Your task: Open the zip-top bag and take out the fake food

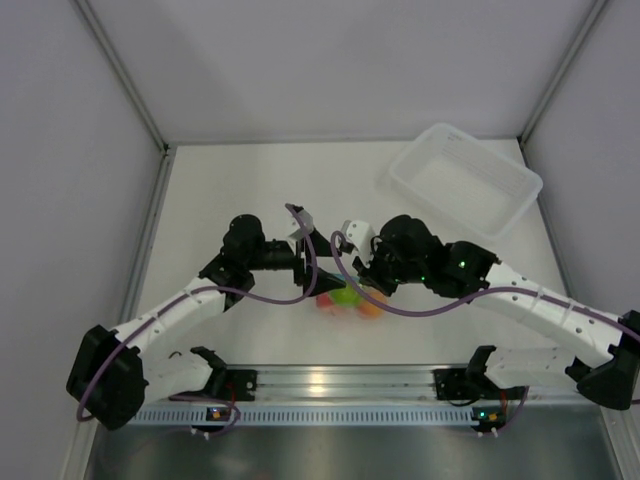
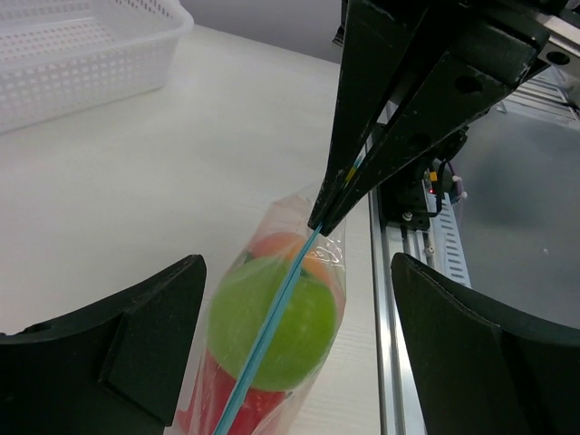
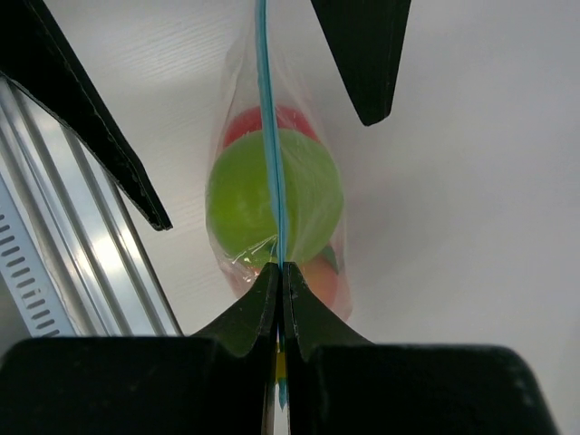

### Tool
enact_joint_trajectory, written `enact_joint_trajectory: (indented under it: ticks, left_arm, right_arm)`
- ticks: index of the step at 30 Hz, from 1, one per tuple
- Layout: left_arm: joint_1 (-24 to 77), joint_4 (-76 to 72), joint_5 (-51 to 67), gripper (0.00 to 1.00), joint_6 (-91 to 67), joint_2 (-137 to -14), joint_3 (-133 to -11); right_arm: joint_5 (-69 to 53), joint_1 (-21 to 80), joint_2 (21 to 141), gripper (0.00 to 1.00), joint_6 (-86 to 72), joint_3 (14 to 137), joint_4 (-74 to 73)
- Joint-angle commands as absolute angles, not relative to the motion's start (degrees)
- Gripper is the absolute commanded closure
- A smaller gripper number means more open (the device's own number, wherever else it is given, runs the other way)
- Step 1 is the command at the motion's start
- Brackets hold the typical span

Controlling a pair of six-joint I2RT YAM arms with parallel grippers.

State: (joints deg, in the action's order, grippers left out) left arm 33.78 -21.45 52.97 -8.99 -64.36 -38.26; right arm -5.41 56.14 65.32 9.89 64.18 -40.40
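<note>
My right hand (image 3: 279, 270) is fully shut, its black tips pinching one end of the light blue zip strip (image 3: 266, 100) on the small clear crinkly zip-top bag (image 3: 237, 91). My left hand (image 2: 297, 272) is spread wide with nothing in it, its matte black fingers (image 2: 109, 353) either side of the bag and apart from the plastic. The bag sits strip edge up at the near middle of the white table (image 1: 230, 190), between both hands, just beside the ribbed aluminium rail (image 1: 330, 385) along the near edge; whether its bottom rests on the table I cannot tell. Inside, pressed against the film: smooth lime green round plastic fruit (image 3: 240, 195) in the middle, red round fruit (image 3: 243, 127) touching it on one side, orange-peach round fruit (image 3: 319, 281) on the other, near my pinch. Zip looks closed along the length I see. Room: bare table far and left of the bag; translucent white perforated rectangular bin (image 1: 440, 135) at the far right corner, well apart; plain white walls (image 1: 60, 150) close the left, far and right edges.
</note>
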Motion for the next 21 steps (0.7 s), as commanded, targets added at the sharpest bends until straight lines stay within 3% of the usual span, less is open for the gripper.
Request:
enact_joint_trajectory:
  ticks: [1,15,21]
  left_arm:
    - [34.5,-24.9,57.0,0.12,-7.6,-64.7,-40.0]
    - [37.5,-24.9,48.4,0.29,-3.3,-63.5,-35.2]
    - [38.0,-24.9,48.9,0.31,-3.9,-64.5,-35.7]
  right_arm:
    - [-5.4,57.1,63.3,1.00,10.6,65.4,-39.5]
    - [-10.3,57.2,63.0,1.00,11.5,67.1,-41.4]
    - [-11.9,57.4,61.7,1.00,12.0,67.2,-41.0]
